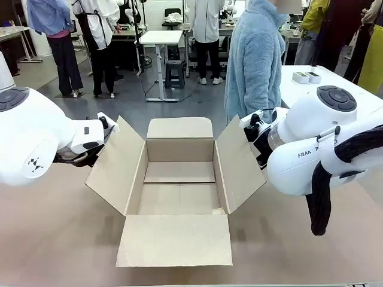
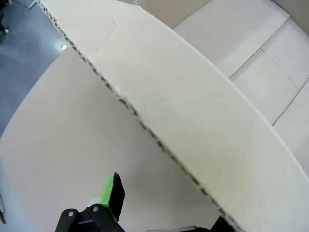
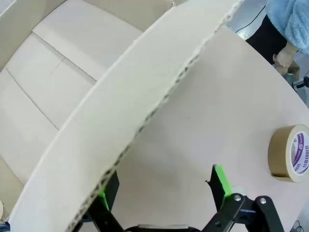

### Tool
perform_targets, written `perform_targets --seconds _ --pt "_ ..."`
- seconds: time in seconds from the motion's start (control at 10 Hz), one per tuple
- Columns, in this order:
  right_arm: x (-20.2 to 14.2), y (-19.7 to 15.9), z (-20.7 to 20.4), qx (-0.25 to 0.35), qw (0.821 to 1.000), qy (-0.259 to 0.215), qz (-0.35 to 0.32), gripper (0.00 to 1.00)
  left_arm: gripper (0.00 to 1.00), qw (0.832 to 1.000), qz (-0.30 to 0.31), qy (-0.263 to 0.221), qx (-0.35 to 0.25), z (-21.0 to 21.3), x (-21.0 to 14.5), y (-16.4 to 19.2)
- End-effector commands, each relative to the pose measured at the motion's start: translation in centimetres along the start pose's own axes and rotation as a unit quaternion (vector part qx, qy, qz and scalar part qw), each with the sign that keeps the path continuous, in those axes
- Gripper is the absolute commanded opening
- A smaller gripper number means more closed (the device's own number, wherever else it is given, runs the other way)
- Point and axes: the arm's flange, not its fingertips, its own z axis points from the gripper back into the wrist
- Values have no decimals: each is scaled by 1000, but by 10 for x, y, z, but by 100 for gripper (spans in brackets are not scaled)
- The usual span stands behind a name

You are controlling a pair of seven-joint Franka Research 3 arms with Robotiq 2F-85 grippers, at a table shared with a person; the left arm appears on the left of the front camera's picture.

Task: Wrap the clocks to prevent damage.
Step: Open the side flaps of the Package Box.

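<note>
The left gripper (image 2: 164,209) and right gripper (image 3: 164,180) gape wide, empty, just outside the cardboard box's (image 1: 179,149) left and right flaps; where the clocks lie, or which arm is nearer, I cannot tell.

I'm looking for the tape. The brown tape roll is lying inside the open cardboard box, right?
Not quite. The brown tape roll lies on the table, outside the open cardboard box, not in it. The right wrist view shows this.
</note>
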Motion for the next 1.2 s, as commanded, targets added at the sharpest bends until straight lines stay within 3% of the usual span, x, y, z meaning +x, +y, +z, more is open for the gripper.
perform_targets --seconds 0.0,1.1 --pt "0 0 0 0 1000 0 0 100 100 1000 0 0 0 0 0 0" --pt "0 0 0 0 1000 0 0 100 100 1000 0 0 0 0 0 0"
